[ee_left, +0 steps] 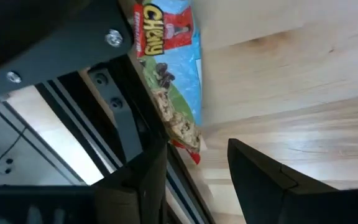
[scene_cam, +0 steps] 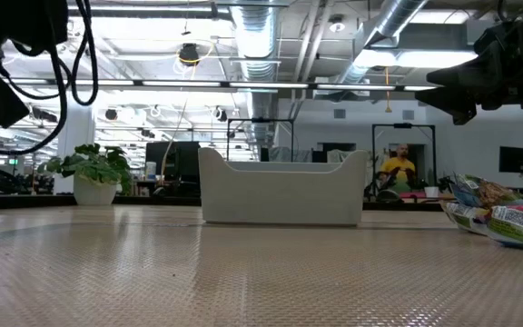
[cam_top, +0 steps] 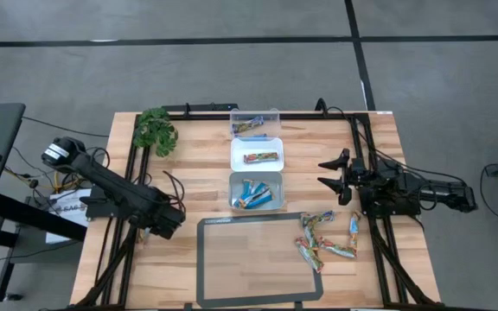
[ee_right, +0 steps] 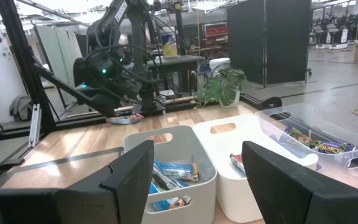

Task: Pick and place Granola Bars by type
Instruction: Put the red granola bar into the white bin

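**Loose bars piled at 4 o'clock, three tubs in the middle**

Granola bars are light, crinkly, slippery; pinch them mid-wrapper. The right pincer hangs at 3 o'clock, partly open, empty. The left pincer at 8 o'clock has one bar right at its parted fingers; held or not, can't tell. The tubs and plant leave much of the surface free.

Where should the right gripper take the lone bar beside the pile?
Probably mid-length, across its narrow width, from straight above: the bar lies flat beside the pile, long sides free. The open right gripper hovers nearby.
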Available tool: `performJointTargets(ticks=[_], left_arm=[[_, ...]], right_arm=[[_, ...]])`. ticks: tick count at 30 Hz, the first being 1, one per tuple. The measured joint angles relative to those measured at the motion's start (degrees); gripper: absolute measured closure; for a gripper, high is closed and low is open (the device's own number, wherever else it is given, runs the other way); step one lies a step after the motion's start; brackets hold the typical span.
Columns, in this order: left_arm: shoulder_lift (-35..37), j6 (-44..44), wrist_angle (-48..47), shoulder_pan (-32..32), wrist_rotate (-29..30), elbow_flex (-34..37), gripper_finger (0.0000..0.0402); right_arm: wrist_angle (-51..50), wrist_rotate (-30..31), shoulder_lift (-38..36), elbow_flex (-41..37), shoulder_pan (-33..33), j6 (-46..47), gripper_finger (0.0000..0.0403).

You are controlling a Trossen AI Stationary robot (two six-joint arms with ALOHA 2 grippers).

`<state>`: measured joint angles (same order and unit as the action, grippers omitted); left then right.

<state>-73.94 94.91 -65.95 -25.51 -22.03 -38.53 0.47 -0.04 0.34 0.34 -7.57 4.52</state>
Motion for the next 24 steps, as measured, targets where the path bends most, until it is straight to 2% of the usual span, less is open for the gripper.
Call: performJointTargets(ticks=[24], left_arm=[[-11.90, -1.24, 0.11, 0.23, -2.88, 0.46, 0.0237]], right_arm=[[0.00, 0.00, 0.02, 0.00, -0.02, 0.02, 0.0163]])
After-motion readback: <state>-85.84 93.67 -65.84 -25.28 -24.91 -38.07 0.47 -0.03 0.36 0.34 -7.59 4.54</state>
